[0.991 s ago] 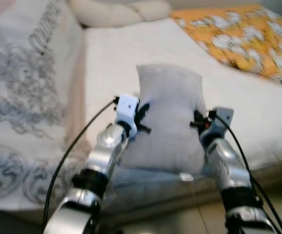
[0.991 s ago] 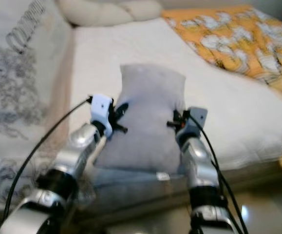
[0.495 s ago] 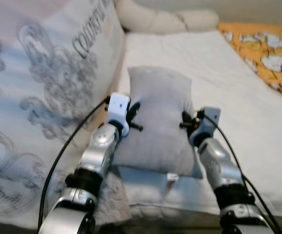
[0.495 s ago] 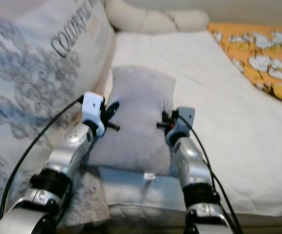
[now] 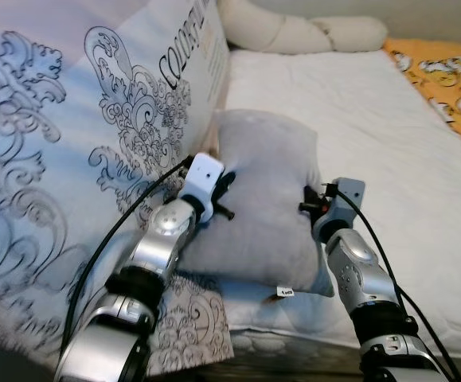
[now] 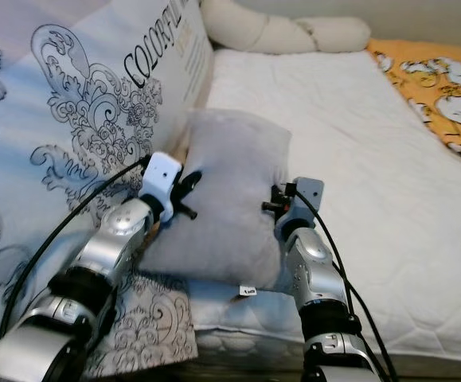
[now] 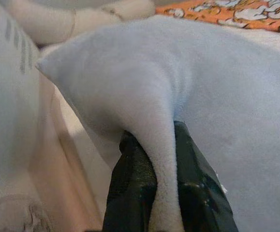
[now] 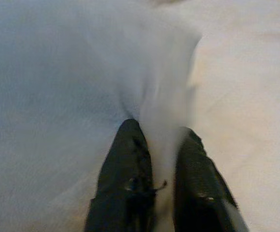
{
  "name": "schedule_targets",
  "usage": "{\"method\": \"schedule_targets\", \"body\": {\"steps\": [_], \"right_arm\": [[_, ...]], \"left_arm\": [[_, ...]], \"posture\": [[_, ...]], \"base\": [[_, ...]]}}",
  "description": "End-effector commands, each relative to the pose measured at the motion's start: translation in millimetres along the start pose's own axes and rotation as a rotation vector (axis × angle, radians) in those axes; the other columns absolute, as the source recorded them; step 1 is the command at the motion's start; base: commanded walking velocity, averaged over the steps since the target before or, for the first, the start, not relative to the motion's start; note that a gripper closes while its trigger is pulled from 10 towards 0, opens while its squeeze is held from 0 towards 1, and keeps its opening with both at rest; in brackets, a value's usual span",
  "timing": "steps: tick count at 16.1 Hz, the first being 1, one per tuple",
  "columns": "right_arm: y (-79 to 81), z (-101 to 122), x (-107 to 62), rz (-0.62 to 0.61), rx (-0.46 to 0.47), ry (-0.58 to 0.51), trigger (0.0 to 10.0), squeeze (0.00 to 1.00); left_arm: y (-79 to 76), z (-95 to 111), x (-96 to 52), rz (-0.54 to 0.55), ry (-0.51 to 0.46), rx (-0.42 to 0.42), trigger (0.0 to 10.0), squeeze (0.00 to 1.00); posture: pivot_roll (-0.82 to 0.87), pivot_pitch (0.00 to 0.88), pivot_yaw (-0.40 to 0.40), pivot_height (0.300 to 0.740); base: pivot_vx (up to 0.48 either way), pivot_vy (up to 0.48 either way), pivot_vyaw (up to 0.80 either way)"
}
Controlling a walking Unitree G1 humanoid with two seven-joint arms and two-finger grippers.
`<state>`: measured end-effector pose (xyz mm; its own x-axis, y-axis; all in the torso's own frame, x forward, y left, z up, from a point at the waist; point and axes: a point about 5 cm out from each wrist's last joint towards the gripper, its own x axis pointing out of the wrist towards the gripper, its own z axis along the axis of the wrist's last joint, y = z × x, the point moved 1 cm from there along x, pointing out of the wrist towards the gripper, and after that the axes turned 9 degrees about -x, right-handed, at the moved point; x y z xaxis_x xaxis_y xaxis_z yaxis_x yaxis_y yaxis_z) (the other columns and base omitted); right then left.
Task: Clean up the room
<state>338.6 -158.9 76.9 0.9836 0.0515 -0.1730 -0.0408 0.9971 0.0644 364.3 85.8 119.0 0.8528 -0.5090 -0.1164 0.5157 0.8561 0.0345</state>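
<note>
The left hand point(image 5: 228, 193) and right hand point(image 5: 307, 201) are each pinching a side of the soft, light grey pillow point(image 5: 263, 199), resting at the white bed's point(image 5: 389, 167) near edge.

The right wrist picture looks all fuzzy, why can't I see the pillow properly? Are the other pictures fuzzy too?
Right wrist view: the grey pillow smears because the right hand is moving, with only the black fingers fairly crisp. Left wrist view: sharper, the left end effector pinching a fold. Eye views: clear, evenly lit, without glare, the right end effector at the pillow's edge.
</note>
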Motion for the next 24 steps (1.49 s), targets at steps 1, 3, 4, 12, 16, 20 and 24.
{"method": "schedule_targets", "body": {"steps": [1,3,4,12,16,20,24], "right_arm": [[-15.0,1.0,-2.6,-0.065,-0.051,-0.026,10.0,1.0],[-18.2,3.3,-6.9,-0.035,-0.028,-0.078,10.0,1.0],[-17.5,4.8,-9.5,0.012,0.014,-0.092,10.0,1.0],[-3.9,25.3,-36.9,0.557,-0.094,-0.18,10.0,1.0],[-9.7,37.0,-46.4,0.633,-0.079,-0.227,10.0,1.0],[-0.1,33.9,-51.5,0.676,-0.073,-0.223,10.0,1.0],[9.6,36.0,-56.0,0.738,-0.034,-0.246,10.0,1.0]], "left_arm": [[10.7,17.1,2.4,0.021,-0.048,0.06,10.0,0.0],[18.5,30.9,7.8,0.04,-0.059,0.13,10.0,0.0],[21.9,36.4,9.0,0.044,-0.054,0.154,10.0,0.0],[39.4,41.8,1.7,0.189,0.082,0.249,10.0,0.0],[52.0,51.6,-6.0,0.325,0.109,0.295,10.0,0.0],[48.3,49.9,-8.0,0.318,0.138,0.465,10.0,0.0],[53.2,43.6,-12.3,0.295,0.185,0.574,10.0,1.0]], "posture": [[-0.06,0.0,0.03,0.74],[-0.07,0.0,0.042,0.74],[-0.08,0.0,0.049,0.74],[-0.08,0.0,0.044,0.74],[-0.09,0.0,0.046,0.74],[-0.09,0.0,0.035,0.74],[-0.08,0.0,0.031,0.74]], "base": [[0.0,0.0,0.0],[0.0,0.0,0.0],[0.0,0.0,0.0],[0.0,0.0,0.0],[0.0,0.0,0.0],[0.0,0.0,0.0],[0.0,0.0,0.0]]}}
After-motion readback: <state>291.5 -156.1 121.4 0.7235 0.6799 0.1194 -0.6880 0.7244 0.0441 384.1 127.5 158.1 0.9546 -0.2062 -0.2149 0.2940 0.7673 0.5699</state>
